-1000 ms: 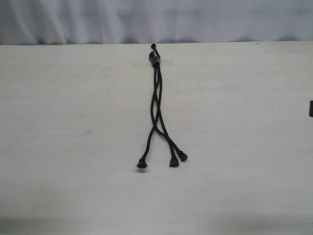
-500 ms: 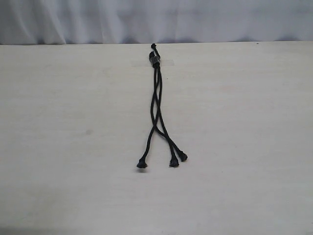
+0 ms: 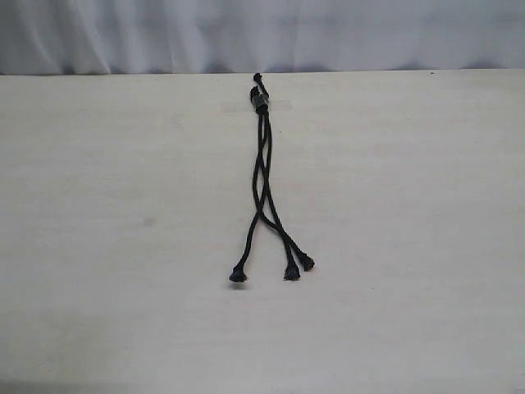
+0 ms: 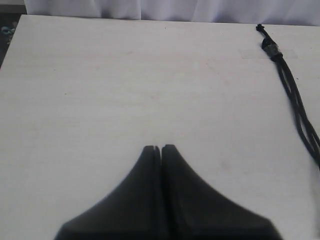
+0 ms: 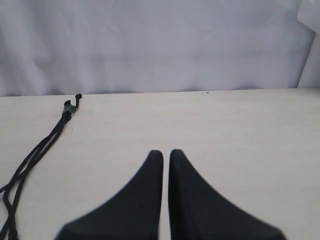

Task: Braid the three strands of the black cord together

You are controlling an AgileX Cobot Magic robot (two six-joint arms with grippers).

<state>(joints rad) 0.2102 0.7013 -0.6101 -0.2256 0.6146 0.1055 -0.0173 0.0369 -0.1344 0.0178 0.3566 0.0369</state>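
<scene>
The black cord [image 3: 261, 164] lies lengthwise on the table, its knotted, bound end [image 3: 259, 100] at the far edge under a strip of clear tape. The three strands cross loosely and end in flared tips: one to the left [image 3: 238, 276], two close together to the right [image 3: 291, 272] [image 3: 308, 263]. Neither gripper appears in the exterior view. My left gripper [image 4: 159, 148] is shut on nothing, well to one side of the cord [image 4: 292, 90]. My right gripper [image 5: 166, 153] is shut but for a thin slit and holds nothing; the cord [image 5: 35, 150] lies off to its side.
The pale wooden table [image 3: 123, 205] fills the scene, with a white curtain [image 3: 262, 33] behind its far edge. A faint dark spot [image 3: 148, 222] marks the tabletop left of the cord.
A small dark part at the right edge of the exterior view two seconds ago has left the frame. The cord has not moved.
</scene>
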